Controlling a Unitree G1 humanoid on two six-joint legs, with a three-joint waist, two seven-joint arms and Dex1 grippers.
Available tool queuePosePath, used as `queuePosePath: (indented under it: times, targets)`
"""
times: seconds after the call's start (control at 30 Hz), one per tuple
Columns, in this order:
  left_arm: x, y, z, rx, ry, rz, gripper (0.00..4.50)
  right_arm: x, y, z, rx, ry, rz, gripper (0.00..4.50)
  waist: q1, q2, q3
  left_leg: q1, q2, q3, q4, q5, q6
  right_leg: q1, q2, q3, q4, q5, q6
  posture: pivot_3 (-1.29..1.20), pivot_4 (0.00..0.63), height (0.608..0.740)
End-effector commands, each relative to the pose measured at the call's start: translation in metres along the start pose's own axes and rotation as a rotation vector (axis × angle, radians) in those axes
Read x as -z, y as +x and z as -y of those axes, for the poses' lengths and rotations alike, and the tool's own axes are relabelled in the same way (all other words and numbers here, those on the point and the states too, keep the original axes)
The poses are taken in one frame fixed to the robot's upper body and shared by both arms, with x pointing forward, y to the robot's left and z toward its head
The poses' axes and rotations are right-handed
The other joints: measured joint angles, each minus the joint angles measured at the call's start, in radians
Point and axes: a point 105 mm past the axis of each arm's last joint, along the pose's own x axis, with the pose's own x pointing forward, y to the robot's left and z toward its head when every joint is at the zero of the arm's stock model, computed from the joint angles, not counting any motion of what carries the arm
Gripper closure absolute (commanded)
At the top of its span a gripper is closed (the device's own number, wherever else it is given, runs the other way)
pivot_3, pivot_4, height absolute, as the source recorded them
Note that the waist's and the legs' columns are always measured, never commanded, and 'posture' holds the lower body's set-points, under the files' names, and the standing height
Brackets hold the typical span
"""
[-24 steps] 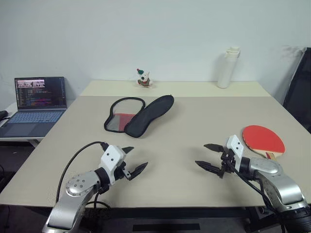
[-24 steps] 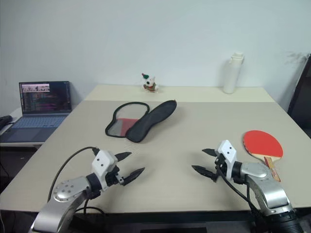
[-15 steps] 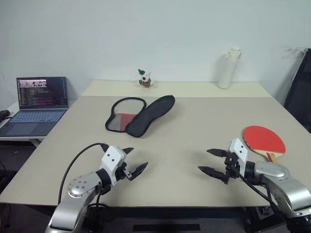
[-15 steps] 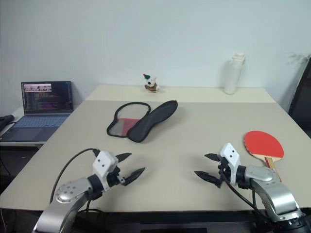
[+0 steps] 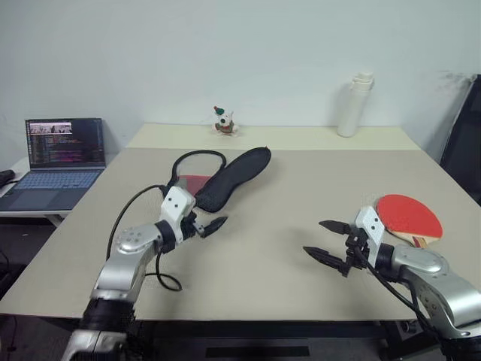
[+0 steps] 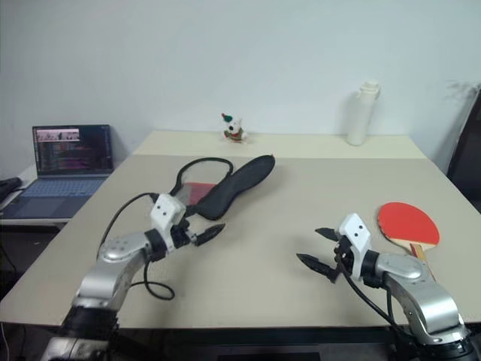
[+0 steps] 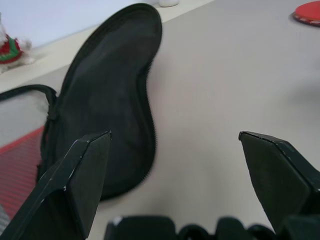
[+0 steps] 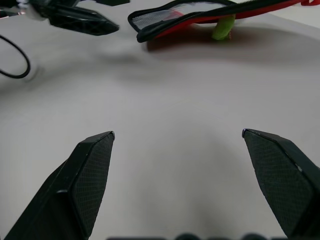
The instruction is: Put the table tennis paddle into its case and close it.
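Note:
The table tennis paddle [image 5: 408, 214] lies red face up on the table [image 5: 301, 188] at the right, handle toward me. The case [image 5: 225, 177] lies unzipped at the left centre, its black flap folded open beside the mesh and red half, with a green pull tag [image 8: 222, 27]. My left gripper [image 5: 210, 220] hovers open just short of the case's near end, and the black flap [image 7: 110, 110] lies ahead of its fingers. My right gripper [image 5: 313, 237] is open over bare table, left of the paddle, holding nothing.
A laptop [image 5: 60, 154] sits on a low side table at the left. A white bottle [image 5: 353, 105] and a small toy figure [image 5: 222, 122] stand on the far table. A dark chair [image 5: 462, 143] is at the right edge.
My left arm has risen and reached forward from the table's near edge up to the case. The right gripper has hardly moved. Both stay open.

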Motion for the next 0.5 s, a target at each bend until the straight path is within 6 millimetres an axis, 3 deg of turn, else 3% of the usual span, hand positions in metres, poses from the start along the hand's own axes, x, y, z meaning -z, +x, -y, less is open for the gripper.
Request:
queuePosePath:
  times: [0.03,0.2,0.5]
  targets:
    - [-0.007,0.016,-0.003,0.018,0.057,0.026,0.05,-0.014,-0.001,0.003,0.021,-0.045,0.057,0.0,0.0,0.0,0.0,0.0,0.0,0.0,0.0,0.0,0.0,0.0,0.0,0.0,0.0,0.0,0.0,0.0,0.15,0.74]
    - [0.002,0.032,-0.013,0.011,0.055,-0.004,0.05,-0.024,0.008,0.003,0.001,-0.062,0.101,0.0,-0.002,-0.001,0.0,-0.001,0.0,0.0,0.0,0.0,0.0,0.0,0.0,0.0,-0.001,0.0,0.0,0.0,0.15,0.74]
    - [0.026,0.038,-0.017,0.023,0.044,-0.078,0.05,-0.055,0.015,-0.003,-0.046,-0.099,0.182,0.0,-0.002,-0.001,0.0,-0.001,0.0,0.0,0.0,0.0,0.0,-0.001,0.002,-0.001,0.0,0.0,0.0,0.0,0.15,0.74]
